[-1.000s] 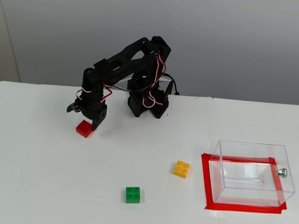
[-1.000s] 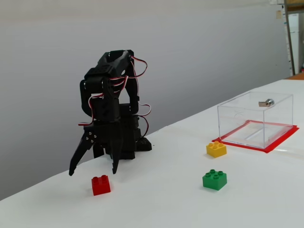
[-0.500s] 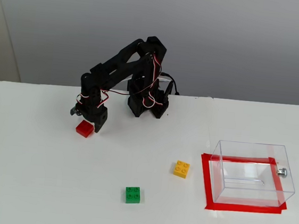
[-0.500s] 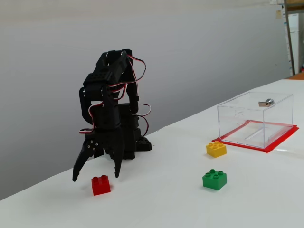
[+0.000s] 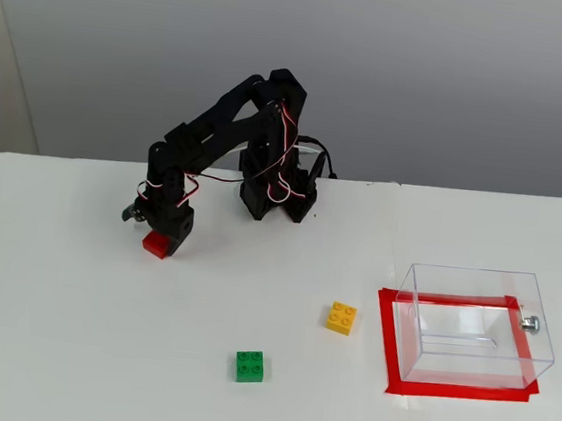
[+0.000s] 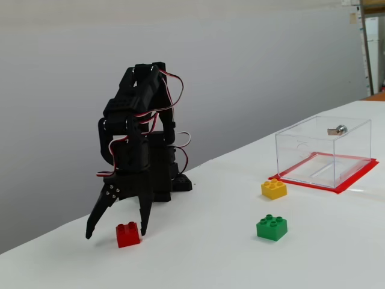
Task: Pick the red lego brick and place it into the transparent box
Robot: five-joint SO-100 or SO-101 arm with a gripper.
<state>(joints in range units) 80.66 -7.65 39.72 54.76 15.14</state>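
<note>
— Item one, the gripper (image 6: 116,232): how is it recorded?

— Listed as black, two-fingered, pointed down at the white table (image 6: 198,259); its jaws are spread wide; the red lego brick (image 6: 127,234) is seen low between the fingertips, one tip just beside its right face in a fixed view; whether it is touched cannot be told; in the higher fixed view the gripper (image 5: 156,235) is stacked over the brick (image 5: 156,246), most of the brick being shown.

— And the remaining stock?

— The transparent box (image 5: 475,326) is logged far right, standing on a red tape outline (image 5: 387,352), a small metal knob (image 5: 530,323) on its side; a yellow brick (image 5: 341,317) is placed near it; a green brick (image 5: 251,365) lies nearer the front edge; both are well apart from the red one.
</note>
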